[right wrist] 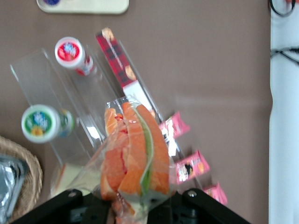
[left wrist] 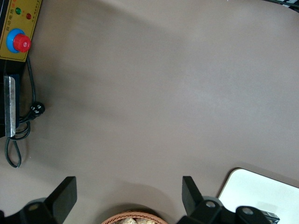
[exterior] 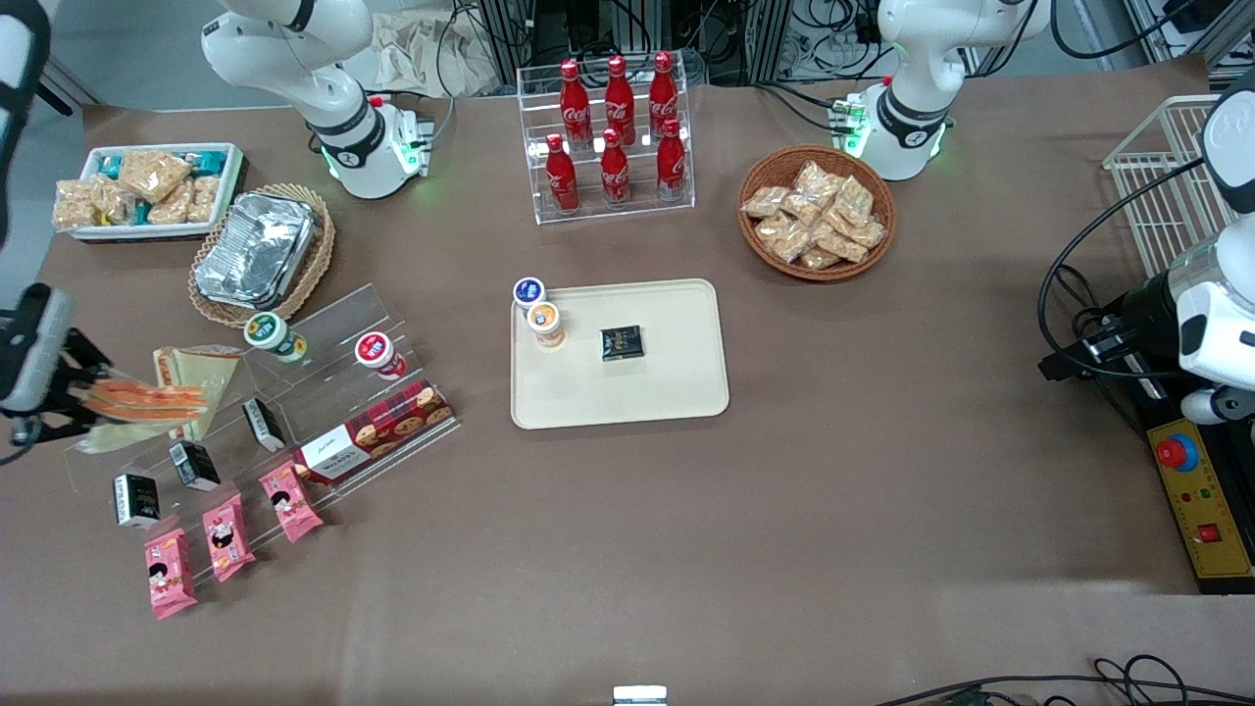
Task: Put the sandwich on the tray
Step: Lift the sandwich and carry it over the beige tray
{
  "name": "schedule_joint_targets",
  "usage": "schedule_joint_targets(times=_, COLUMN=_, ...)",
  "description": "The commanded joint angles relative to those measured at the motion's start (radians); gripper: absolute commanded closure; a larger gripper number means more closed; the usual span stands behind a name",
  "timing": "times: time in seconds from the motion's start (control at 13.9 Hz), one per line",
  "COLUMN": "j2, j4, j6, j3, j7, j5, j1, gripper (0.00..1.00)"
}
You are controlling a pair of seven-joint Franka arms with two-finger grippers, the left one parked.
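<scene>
1. The gripper (exterior: 74,402) is at the working arm's end of the worktop (exterior: 686,549), lifted above the clear stepped rack (exterior: 294,392), with its jaws closed on the sandwich (exterior: 147,400).
2. The sandwich looks clear of the rack, so the step in hand is most likely the carry to the tray (exterior: 667,392), which lies well apart toward the middle of the worktop.
3. Keep height on the way: the green-lidded cup (exterior: 270,333) and red-lidded cup (exterior: 377,353) stand on the rack along the path and could be clipped.
4. On the tray, two cups (exterior: 537,312) sit at the corner nearest the rack and a small black packet (exterior: 621,342) near the middle. The bare stretch nearer the front camera looks the safest place to set down.
5. Lower before releasing; the grip appears to be on the soft wrap at one end, so a drop may tumble the wedge.
6. In the wrist view the sandwich (right wrist: 135,154) is a clear-wrapped wedge with thick orange filling, a thin green layer and pale bread, its wrap crinkled where the jaws pinch.
</scene>
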Motion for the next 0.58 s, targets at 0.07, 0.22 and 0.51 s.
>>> schedule_joint_targets(times=0.07, j2=-0.022, j4=0.008, j6=-0.038, j3=-0.008, j7=0.232, j5=-0.024, j1=0.176, gripper=1.0)
schedule_joint_targets(times=0.22, j2=-0.011, j4=0.008, j6=-0.025, j3=-0.008, j7=0.382, j5=-0.047, j1=0.291, gripper=1.0)
schedule_joint_targets(times=0.51, j2=0.062, j4=0.007, j6=0.07, j3=-0.008, j7=0.652, j5=-0.07, j1=0.516, gripper=1.0)
